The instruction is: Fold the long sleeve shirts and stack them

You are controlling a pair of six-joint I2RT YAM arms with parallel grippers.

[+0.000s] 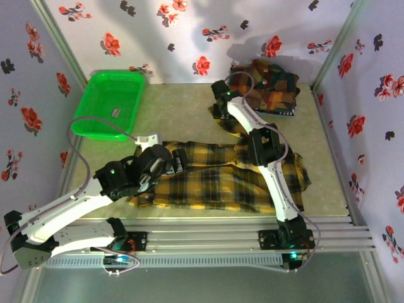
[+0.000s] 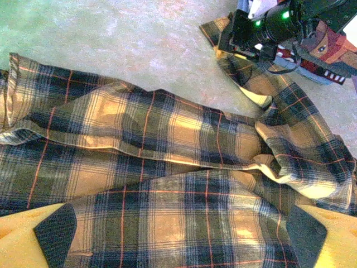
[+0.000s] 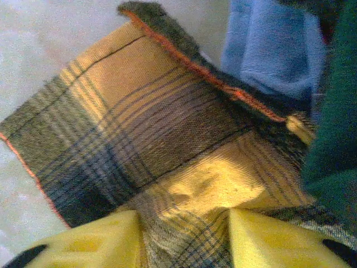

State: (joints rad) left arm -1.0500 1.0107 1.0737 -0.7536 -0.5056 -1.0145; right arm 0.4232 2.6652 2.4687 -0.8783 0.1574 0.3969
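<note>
from the top, the yellow shirt (image 1: 208, 183) lies spread by the table's (image 1: 183, 110) near edge, the other shirts (image 1: 271, 85) piled in its far right corner; left wrist: the left claw (image 2: 178, 234) is spread wide over the yellow shirt; right wrist: the right claw (image 3: 184, 245) is closing on its cloth.

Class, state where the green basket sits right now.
In the top view, the green basket sits at the table's far left corner, beside the floral wall, apart from the yellow plaid shirt.
</note>
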